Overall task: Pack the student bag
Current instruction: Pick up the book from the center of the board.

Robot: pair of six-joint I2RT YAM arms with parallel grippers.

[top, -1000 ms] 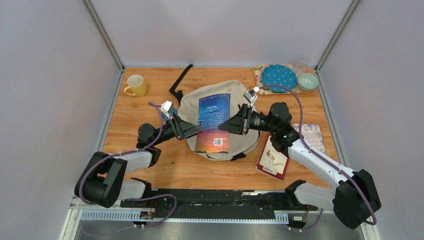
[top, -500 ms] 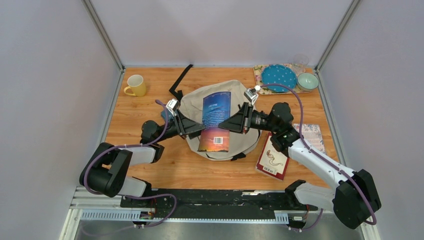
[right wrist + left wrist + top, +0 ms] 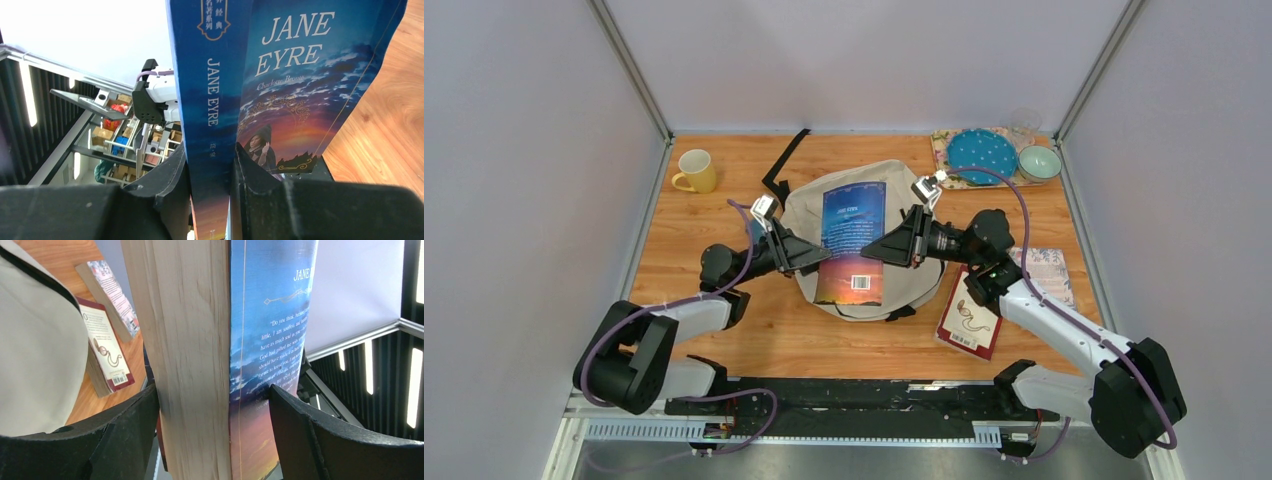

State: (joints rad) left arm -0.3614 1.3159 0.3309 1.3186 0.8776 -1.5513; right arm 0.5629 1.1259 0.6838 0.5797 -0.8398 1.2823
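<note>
A thick blue book (image 3: 852,235), titled Jane Eyre, hangs level above the cream student bag (image 3: 910,285), which lies flat mid-table. My left gripper (image 3: 821,262) is shut across the book's page edge (image 3: 190,340), one finger on each cover. My right gripper (image 3: 871,250) is shut on the book's spine (image 3: 210,90) from the opposite side. In the left wrist view my gripper (image 3: 214,395) straddles the full thickness and the bag (image 3: 30,365) shows at the left. In the right wrist view my gripper (image 3: 209,160) pinches the spine. The bag's opening is hidden under the book.
A red book (image 3: 969,320) and a floral book (image 3: 1049,270) lie right of the bag. A yellow mug (image 3: 696,170) stands back left. A tray holds a blue plate (image 3: 982,153), a bowl (image 3: 1039,162) and a glass (image 3: 1024,122) back right. A black strap (image 3: 784,165) trails behind the bag.
The book and my left gripper swung a little right and away, then came back left to nearly where they were a second ago. Both grips stay the same.
</note>
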